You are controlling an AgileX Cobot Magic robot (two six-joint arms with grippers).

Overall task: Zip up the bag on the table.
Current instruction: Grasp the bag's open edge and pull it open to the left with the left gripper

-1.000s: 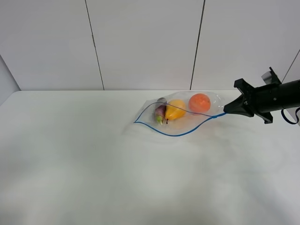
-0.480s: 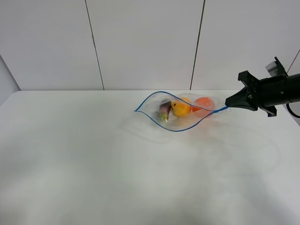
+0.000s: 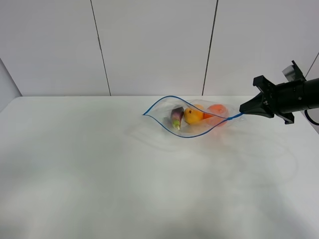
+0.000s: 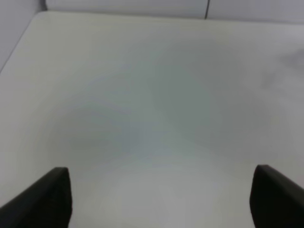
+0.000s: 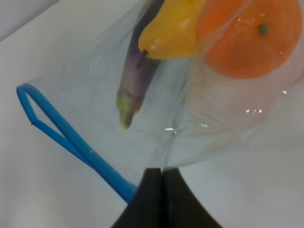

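The clear bag (image 3: 192, 124) with a blue zipper strip (image 3: 164, 99) hangs open and lifted above the white table (image 3: 124, 174). A purple eggplant (image 3: 176, 116), a yellow pear (image 3: 193, 115) and an orange (image 3: 216, 110) show through it. My right gripper (image 3: 242, 112) is shut on the bag's right end, at the zipper strip. In the right wrist view the closed fingertips (image 5: 161, 176) pinch the strip (image 5: 71, 142), with the eggplant (image 5: 137, 78), pear (image 5: 173, 31) and orange (image 5: 247, 38) beyond. My left gripper (image 4: 156, 199) is open over bare table, out of the exterior view.
A panelled white wall (image 3: 154, 45) stands behind the table's far edge. Plain table top lies below the right arm (image 3: 294, 97).
Over the last second my right gripper rose and lifted the bag's right end. The bag's mouth opened wider and the fruit slid together. Since half a second ago little has moved.
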